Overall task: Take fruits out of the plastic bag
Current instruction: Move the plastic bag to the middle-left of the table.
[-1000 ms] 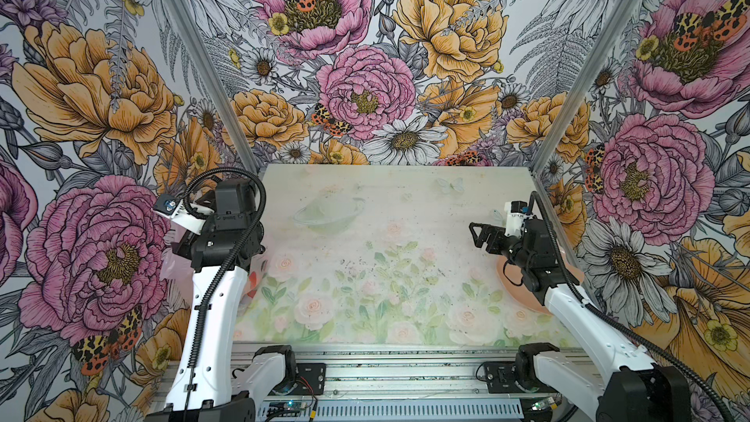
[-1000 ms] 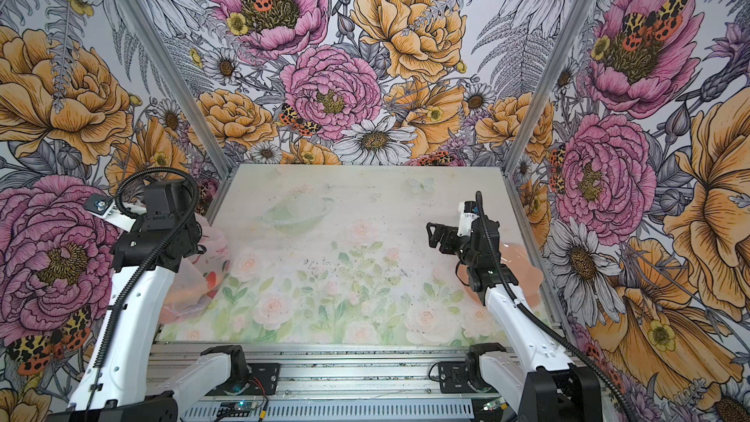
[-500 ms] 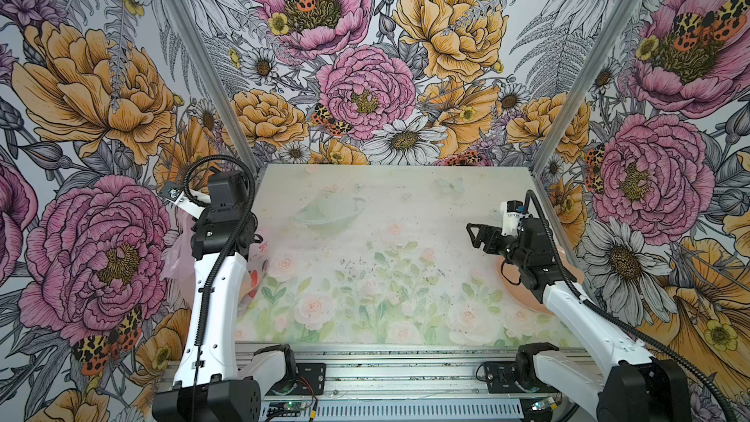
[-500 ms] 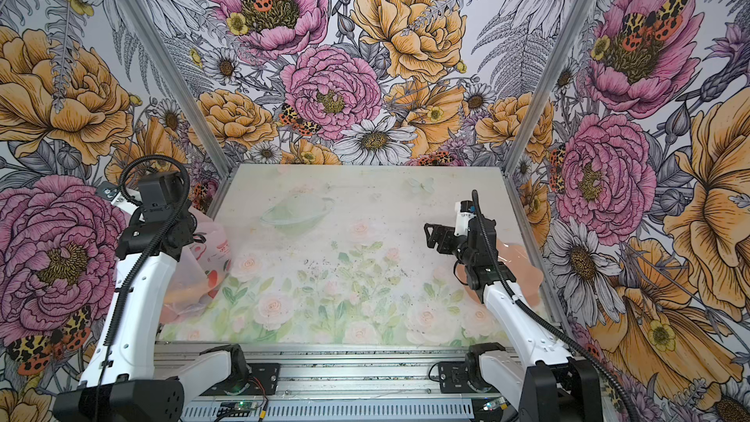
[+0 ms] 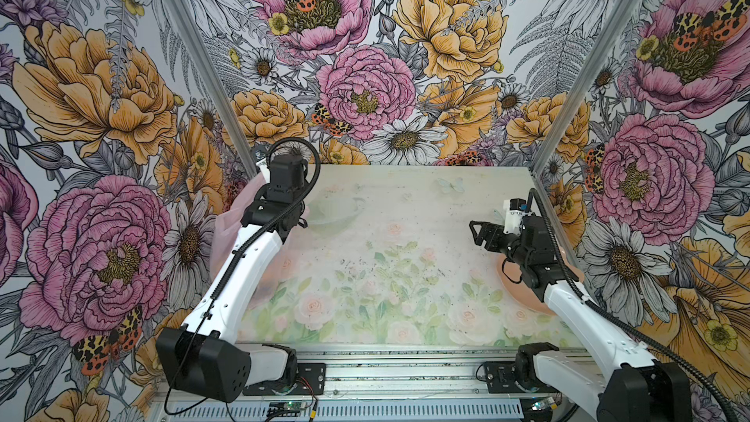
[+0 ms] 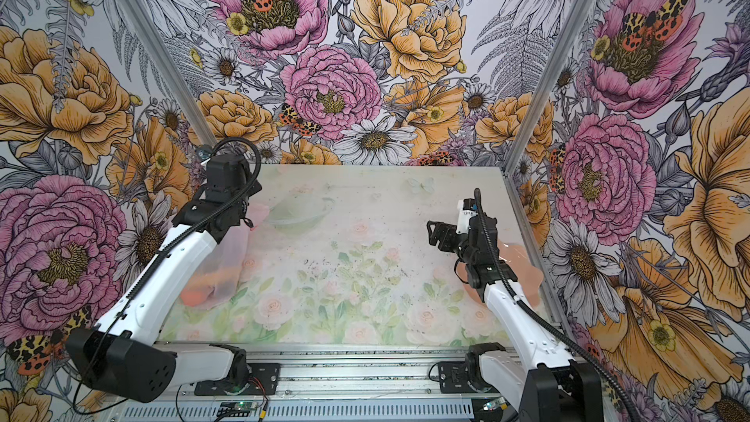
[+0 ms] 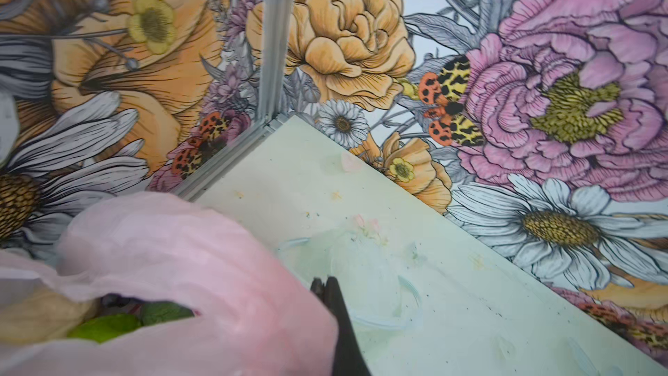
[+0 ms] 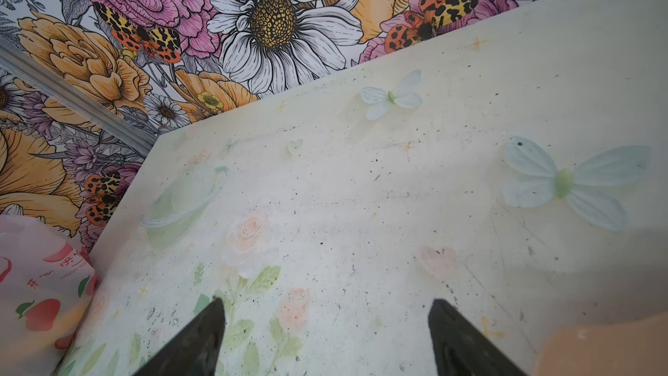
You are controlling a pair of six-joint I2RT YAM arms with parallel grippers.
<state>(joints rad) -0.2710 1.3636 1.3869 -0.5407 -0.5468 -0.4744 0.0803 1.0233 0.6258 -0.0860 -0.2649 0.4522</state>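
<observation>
plastic bag: at 9 o'clock on the bench, against the side wall. It is pink, translucent and crinkled. Its red fruit prints show in the right wrist view. Its upper part rises to the left arm's wrist.
fruits: inside the plastic bag, seen through its mouth in the left wrist view.
bright green piece: touches a dark green piece. Something dark lies behind them, too blurred to name.
orange piece: shows through the film at the bag's low end, toward 8 o'clock in a top view.
left end effector: closed, jaws pressed together on the bag's upper fold. The film bunches right up to the tips.
right end effector: at 3 o'clock, above the bench and pointing toward 9 o'clock. The jaws stand wide apart with nothing between them, as the right wrist view also shows.
clear bowl: on the bench at 11 o'clock, just beside the bag and the left wrist.
peach dish: at 4 o'clock under the right arm, which hides part of it.
</observation>
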